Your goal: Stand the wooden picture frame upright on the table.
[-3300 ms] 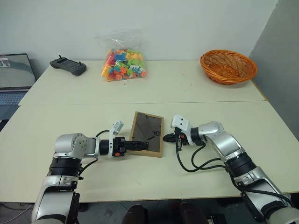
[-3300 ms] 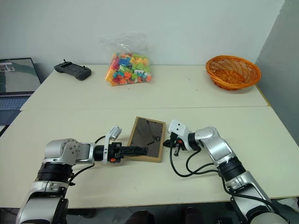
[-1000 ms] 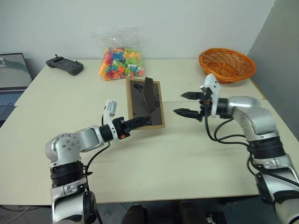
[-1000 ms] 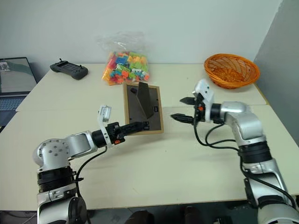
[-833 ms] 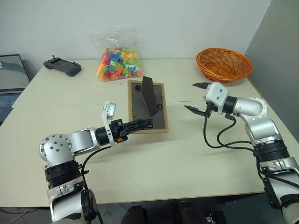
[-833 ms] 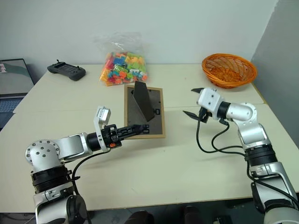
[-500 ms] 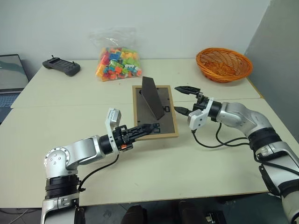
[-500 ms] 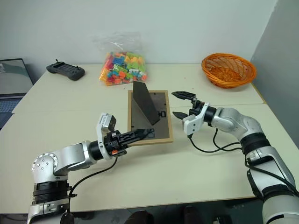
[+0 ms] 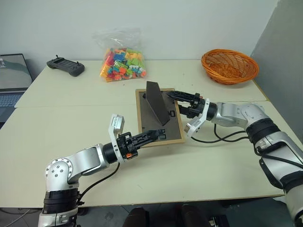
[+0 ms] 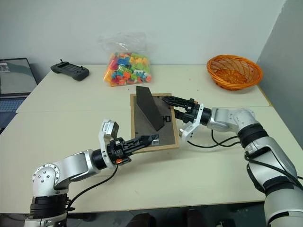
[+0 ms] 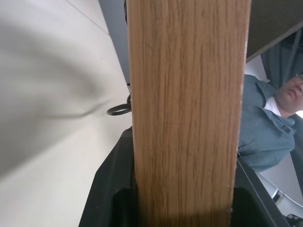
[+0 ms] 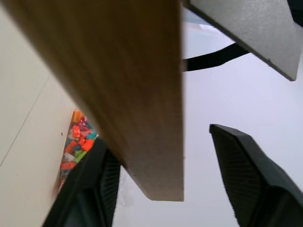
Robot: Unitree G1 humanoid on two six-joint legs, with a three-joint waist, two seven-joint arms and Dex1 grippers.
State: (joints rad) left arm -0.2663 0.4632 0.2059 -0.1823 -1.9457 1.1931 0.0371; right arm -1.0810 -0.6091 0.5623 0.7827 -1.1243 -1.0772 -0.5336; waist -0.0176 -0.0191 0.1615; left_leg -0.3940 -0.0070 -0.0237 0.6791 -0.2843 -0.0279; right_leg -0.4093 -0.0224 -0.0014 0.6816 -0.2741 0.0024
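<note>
One wooden picture frame (image 9: 158, 115), one table (image 9: 227, 156); left gripper (image 9: 158, 135) clamped on frame's near edge, right gripper (image 9: 177, 102) parted, straddling its right edge

Head stereo pair: high, facing forward and down over the table (image 9: 227, 156); both eyes share the whole scene. Each wrist camera: very close along its own fingers; both share the wooden picture frame (image 11: 187, 113) edge between them.
</note>
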